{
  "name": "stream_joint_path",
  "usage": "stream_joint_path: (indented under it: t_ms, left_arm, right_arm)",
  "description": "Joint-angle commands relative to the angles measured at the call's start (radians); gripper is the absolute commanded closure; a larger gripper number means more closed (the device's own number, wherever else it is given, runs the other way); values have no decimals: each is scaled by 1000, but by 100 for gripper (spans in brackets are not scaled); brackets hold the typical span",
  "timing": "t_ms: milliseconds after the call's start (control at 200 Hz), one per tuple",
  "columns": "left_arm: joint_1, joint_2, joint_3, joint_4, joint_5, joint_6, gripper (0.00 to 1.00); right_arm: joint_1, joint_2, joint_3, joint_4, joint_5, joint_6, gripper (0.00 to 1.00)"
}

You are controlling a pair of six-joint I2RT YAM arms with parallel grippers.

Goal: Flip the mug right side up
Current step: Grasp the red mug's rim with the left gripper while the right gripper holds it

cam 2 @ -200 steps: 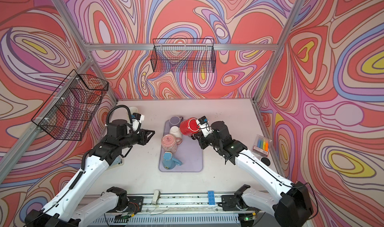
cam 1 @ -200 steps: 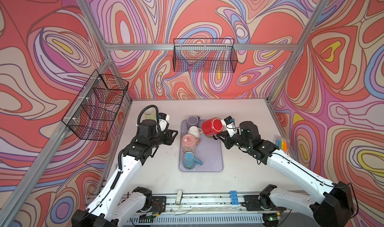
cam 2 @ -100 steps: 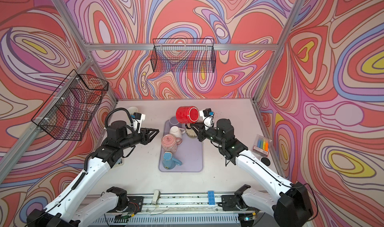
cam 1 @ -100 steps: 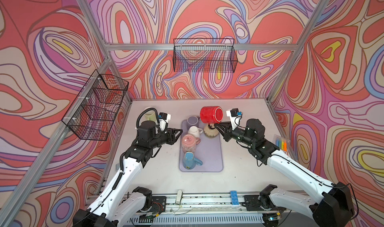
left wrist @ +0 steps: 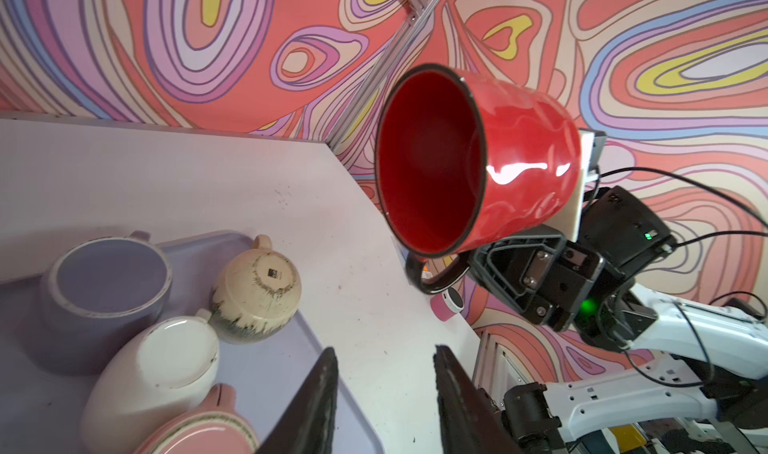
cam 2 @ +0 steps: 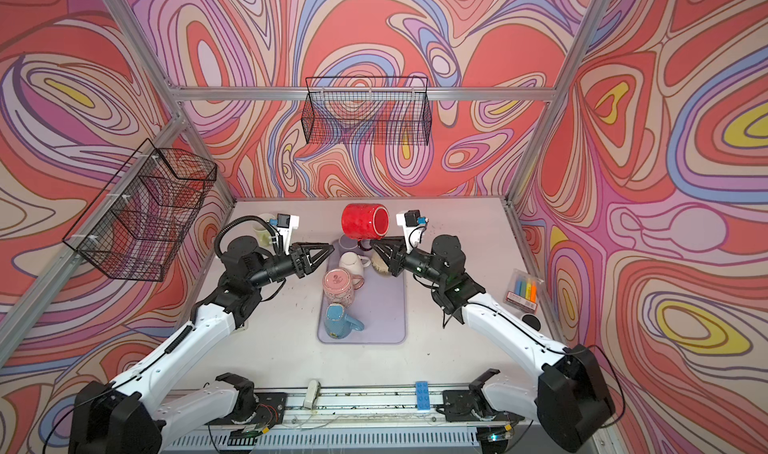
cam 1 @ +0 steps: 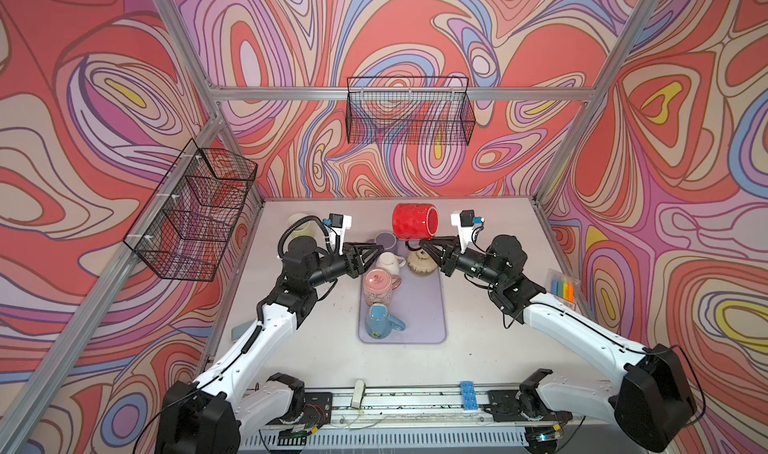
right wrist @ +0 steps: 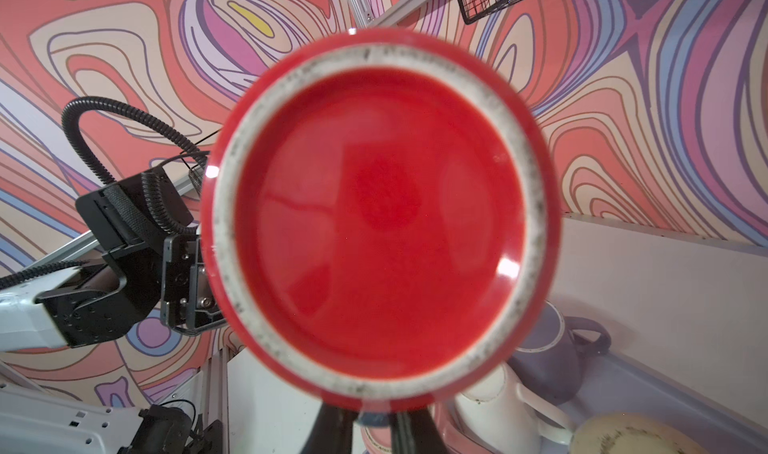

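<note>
**A:** The right gripper (cam 1: 420,244) is pinching the handle of the red mug (cam 1: 414,221). The mug hangs on its side in the air, above the far end of the tray (cam 1: 424,315).

**B:** Handle underneath, mouth turned toward the left arm. The left gripper (cam 1: 380,247) points at it from close by, fingers parted, nothing between them.

**A:** On the tray, the purple mug (cam 1: 385,240) sits mouth up. The white mug (cam 1: 388,261) and cream mug (cam 1: 422,261) are base up. The pink mug (cam 1: 378,283) and blue mug (cam 1: 379,325) sit closer to the arms' bases.

**B:** Crowded tray under that red one! There's a marker pack (cam 1: 563,288) by the right wall, a wire basket (cam 1: 409,115) on the back wall and a second wire basket (cam 1: 195,215) on the left wall.

**A:** The left wrist view looks straight into the red mouth, with the dark handle nipped below it.

**B:** The right wrist view gets only the base, its pale ring filling the view and hiding most of the tray.
</note>
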Motion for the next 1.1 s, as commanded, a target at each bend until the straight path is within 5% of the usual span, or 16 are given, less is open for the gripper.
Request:
stream_joint_path:
  t_ms: [0, 736, 1092]
  left_arm:
    - [-13, 29, -5, 202, 74, -82, 60]
    - [-70, 171, 41, 481, 127, -172, 66]
    - [-77, 212, 42, 489, 109, -155, 67]
  right_arm:
    - [-9, 12, 16, 189, -71, 48, 95]
    - [-44, 146, 45, 454, -214, 229, 95]
    - [-45, 125, 41, 424, -222, 213, 95]
